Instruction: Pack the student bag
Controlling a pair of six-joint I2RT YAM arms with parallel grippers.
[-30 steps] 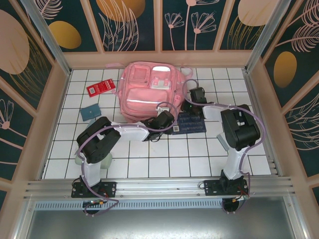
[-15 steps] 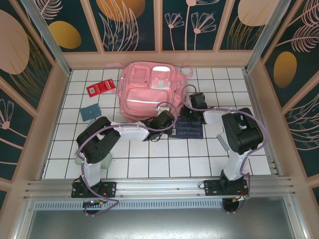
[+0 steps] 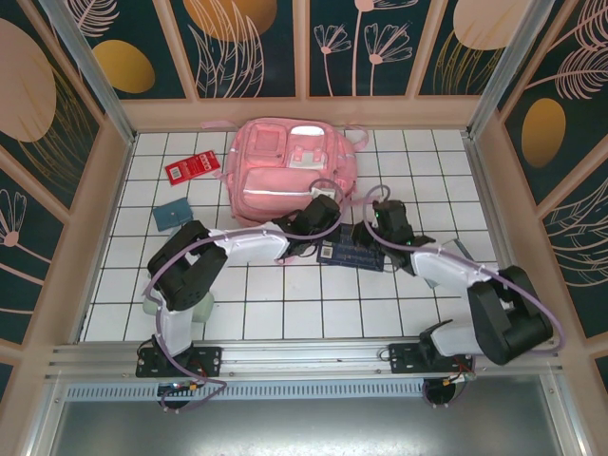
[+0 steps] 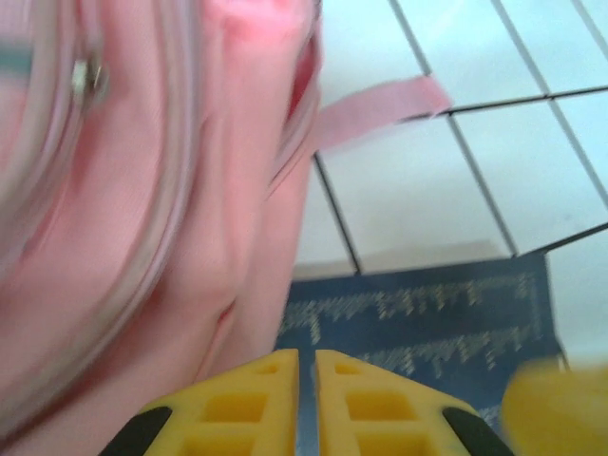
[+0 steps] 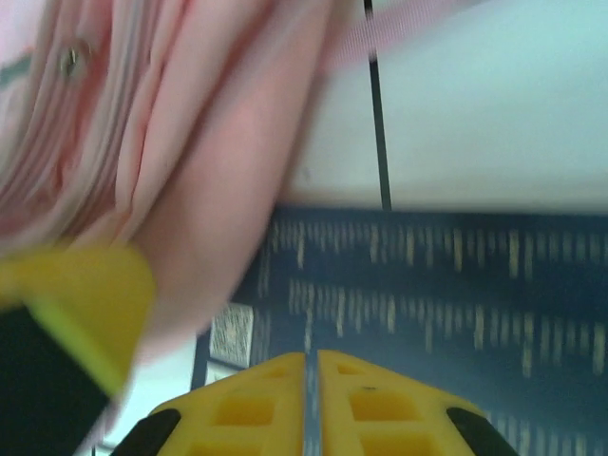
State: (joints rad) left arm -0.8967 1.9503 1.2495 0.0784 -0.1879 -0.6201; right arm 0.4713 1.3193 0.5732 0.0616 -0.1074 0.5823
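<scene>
Since the earlier frame the right arm has swung its elbow out to the lower right of the overhead view. The dark blue flat book with pale printed lines (image 3: 353,255) has slid left and downward. It lies just off the lower right corner of the large pink fabric student bag (image 3: 285,176), which sits in the upper centre of the white tiled counter (image 3: 285,294).

Step in hand, by judgement: feeding the book into the bag. Done well, the left end effector (image 4: 306,359) would raise the pink fabric edge so the mouth gapes. The right end effector (image 5: 312,361) would then push the book in flat beneath it, clear of the loose pink strap (image 4: 380,109).

Both end effectors show yellow fingers drawn together, with nothing visible between them. The left arm stretches diagonally to the bag's lower right corner. The right arm reaches up and left, low over the book.
</scene>
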